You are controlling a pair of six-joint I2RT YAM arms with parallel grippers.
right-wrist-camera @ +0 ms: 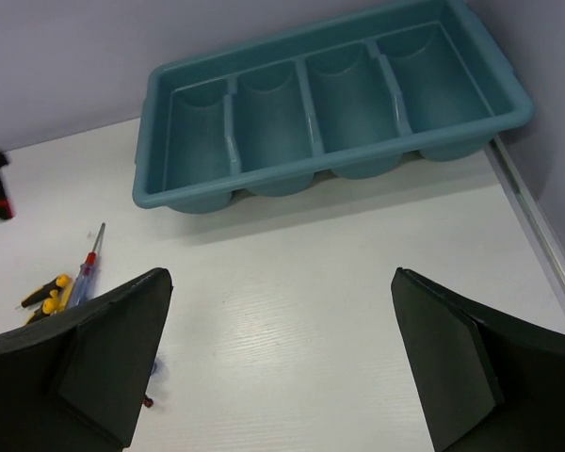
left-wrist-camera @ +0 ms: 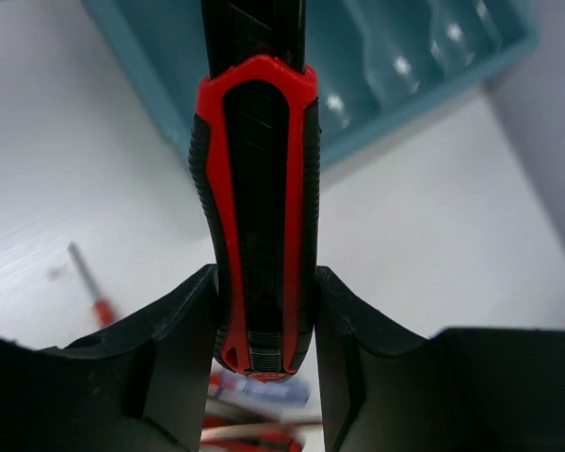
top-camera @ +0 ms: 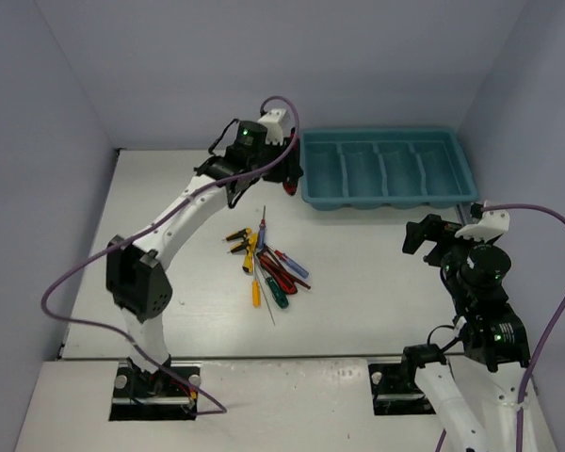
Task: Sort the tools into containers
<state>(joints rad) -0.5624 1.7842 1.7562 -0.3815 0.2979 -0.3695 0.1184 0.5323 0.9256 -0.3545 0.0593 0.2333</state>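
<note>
My left gripper (top-camera: 284, 179) is shut on a red-and-black tool handle (left-wrist-camera: 256, 207), held in the air just left of the teal tray (top-camera: 388, 169). In the left wrist view the handle stands between my fingers (left-wrist-camera: 184, 330) with the tray's corner (left-wrist-camera: 377, 85) behind it. The other tools lie in a pile (top-camera: 266, 264) at the table's middle: yellow, green, blue and red handled screwdrivers. My right gripper (right-wrist-camera: 278, 358) is open and empty over bare table, right of the pile. The tray's four compartments (right-wrist-camera: 330, 104) look empty.
Grey walls close in the table at the back and both sides. The tray sits against the back right corner. A metal strip (right-wrist-camera: 532, 226) runs along the table's right edge. A thin screwdriver (right-wrist-camera: 87, 264) and yellow-black handles (right-wrist-camera: 45, 292) show in the right wrist view.
</note>
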